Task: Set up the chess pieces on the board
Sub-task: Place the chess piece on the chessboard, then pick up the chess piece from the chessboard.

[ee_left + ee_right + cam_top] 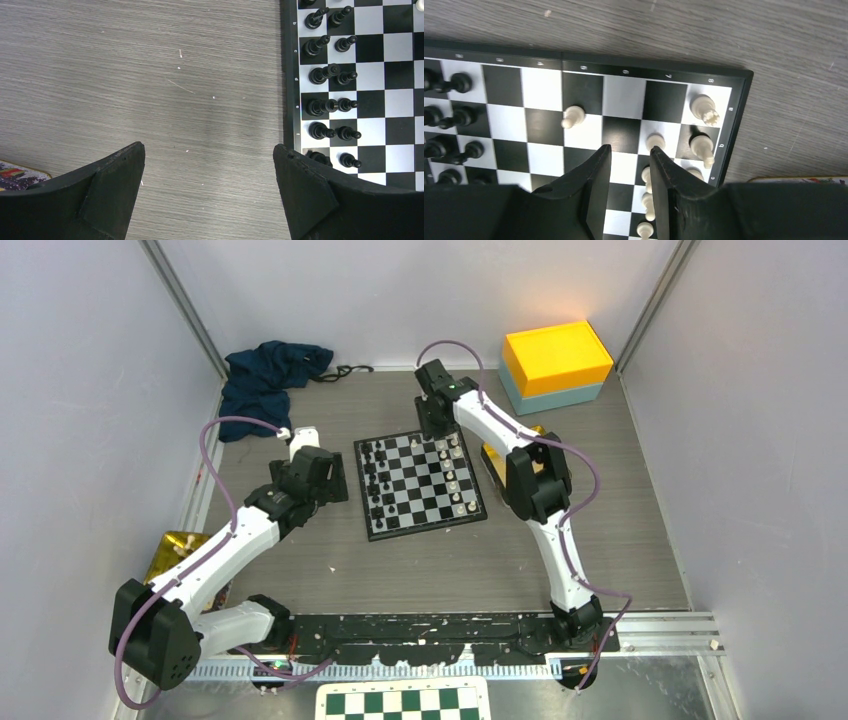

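The board [425, 502] lies in the middle of the table. Black chess pieces [376, 485] stand in two files along its left side, and white chess pieces [455, 478] line its right side. My right gripper [435, 430] hovers over the board's far edge. In the right wrist view the right gripper [630, 155] is open, nothing held, above a white square. A white pawn [655, 141] stands by its right fingertip, and a lone white pawn [573, 116] stands further left. My left gripper [209, 150] is wide open over bare table beside the board's edge [290, 75], near black pieces [320, 75].
A yellow box on a teal base [556, 365] stands at the back right, and a dark blue cloth [265, 380] lies at the back left. A colourful packet [175, 550] lies beside the left arm. A green-and-white checkered panel [403, 702] sits below the arm bases.
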Robot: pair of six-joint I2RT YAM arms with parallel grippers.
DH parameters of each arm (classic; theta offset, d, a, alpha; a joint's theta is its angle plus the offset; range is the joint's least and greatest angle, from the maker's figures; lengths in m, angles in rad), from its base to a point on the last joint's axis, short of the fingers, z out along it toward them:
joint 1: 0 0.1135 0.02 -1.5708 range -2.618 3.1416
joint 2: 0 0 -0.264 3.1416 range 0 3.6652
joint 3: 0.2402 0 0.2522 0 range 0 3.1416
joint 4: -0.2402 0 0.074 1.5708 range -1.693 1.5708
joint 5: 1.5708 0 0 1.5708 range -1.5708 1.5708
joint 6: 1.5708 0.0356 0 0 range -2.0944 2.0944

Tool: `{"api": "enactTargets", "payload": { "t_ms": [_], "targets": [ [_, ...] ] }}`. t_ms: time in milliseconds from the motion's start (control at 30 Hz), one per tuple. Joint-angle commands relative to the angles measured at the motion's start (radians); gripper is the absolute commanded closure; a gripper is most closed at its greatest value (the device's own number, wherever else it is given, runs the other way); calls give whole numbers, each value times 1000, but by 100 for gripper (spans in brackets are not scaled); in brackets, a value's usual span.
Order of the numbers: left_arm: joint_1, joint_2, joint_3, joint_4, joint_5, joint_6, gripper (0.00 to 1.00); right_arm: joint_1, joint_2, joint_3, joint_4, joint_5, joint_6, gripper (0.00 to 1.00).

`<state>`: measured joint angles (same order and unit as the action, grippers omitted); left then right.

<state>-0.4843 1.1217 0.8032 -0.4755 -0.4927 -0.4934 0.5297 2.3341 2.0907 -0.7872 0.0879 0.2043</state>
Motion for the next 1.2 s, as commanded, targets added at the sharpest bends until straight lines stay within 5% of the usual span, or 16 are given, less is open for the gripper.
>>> {"api": "enactTargets", "payload": {
  "t_ms": [0, 1167],
  "targets": [
    [1, -13, 22, 40, -7, -4, 0, 23, -83, 74, 11, 6, -33, 60],
    [1, -23, 11, 35, -16, 4, 0, 66, 73, 193, 54, -74, -42, 51]
  ]
}}
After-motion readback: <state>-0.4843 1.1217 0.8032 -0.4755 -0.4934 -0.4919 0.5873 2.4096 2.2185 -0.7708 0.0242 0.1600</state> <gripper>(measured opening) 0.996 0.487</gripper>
